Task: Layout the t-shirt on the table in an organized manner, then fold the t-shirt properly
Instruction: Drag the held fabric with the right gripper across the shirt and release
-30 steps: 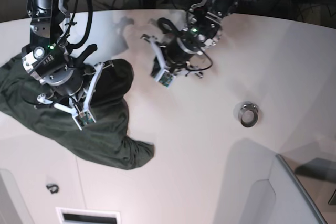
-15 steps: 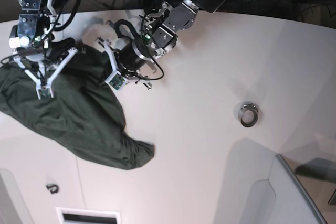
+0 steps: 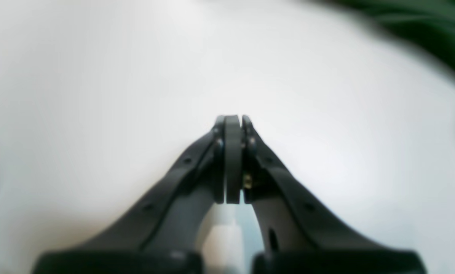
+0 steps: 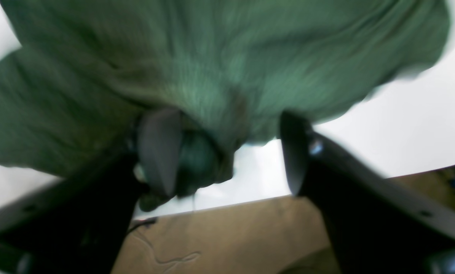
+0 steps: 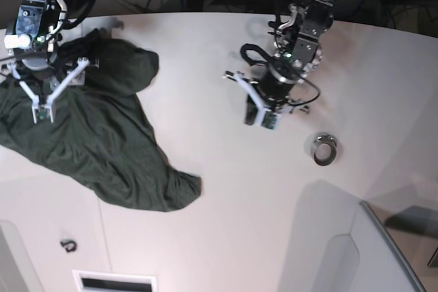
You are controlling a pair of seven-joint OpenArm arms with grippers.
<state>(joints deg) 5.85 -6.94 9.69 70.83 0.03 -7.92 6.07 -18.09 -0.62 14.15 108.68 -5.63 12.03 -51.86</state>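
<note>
Still rumpled dark green t-shirt (image 5: 102,135)

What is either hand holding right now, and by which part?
Nothing held. The left hand is shut and empty over the table; the right hand is open, cloth of the t-shirt draped against one finger.

Surface: white table (image 5: 226,189), curved far edge.
T-shirt (image 5: 102,141): rumpled, at 9 o'clock.
Metal ring (image 5: 324,149): 3 o'clock.
Small dark item (image 5: 68,245): 7 o'clock, possibly a clip.

left gripper (image 3: 233,121) — jaws pressed together | over table (image 3: 98,95); t-shirt (image 3: 433,34) top right
</note>
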